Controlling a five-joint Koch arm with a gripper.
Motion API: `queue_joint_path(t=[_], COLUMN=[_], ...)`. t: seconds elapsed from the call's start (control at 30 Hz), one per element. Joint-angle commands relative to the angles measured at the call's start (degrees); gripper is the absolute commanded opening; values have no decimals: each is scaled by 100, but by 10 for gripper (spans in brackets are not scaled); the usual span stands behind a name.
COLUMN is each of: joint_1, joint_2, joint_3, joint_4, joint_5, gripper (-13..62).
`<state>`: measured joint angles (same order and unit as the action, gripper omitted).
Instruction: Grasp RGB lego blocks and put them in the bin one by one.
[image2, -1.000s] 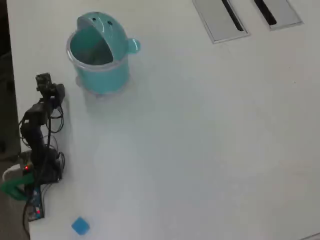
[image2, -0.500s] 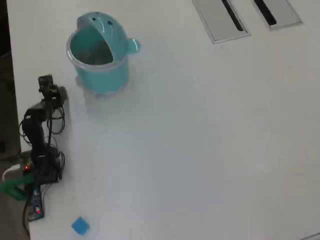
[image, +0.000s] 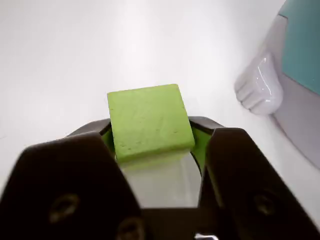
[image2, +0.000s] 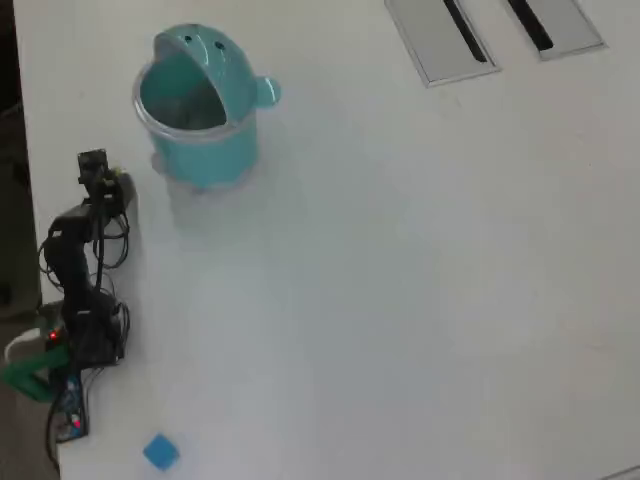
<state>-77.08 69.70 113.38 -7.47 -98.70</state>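
In the wrist view your tool has its two dark jaws closed against the sides of the green block, which still rests on the white desk. The teal bin stands at the upper left of the overhead view, just beside the tool there. The blue block lies at the lower left, well apart from the bin.

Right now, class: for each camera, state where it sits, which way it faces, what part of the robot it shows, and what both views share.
Wrist view: rides behind the end effector, looking forward along it at the clamped yellow-green cube on the white table.
Overhead view: fixed above, facing down; whole arm at left, light blue cube below it.
Shared: the teal bin, whose edge appears at the wrist view's right.
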Motion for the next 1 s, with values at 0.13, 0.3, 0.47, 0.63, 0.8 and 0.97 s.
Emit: queue_joint_path(t=[0.13,0.3,0.47,0.63,0.8,0.97], joint_1=[-35,-53,-44,0,-9,62], joint_2=[167,536,1011,1679,2294,2760], joint_3=[-527,-369,-114,0,0,-9], joint_4=[-536,-536,-466,-114,404,686], joint_5=[158,396,396,396,378,378], gripper=[194,149,147,120,117,117])
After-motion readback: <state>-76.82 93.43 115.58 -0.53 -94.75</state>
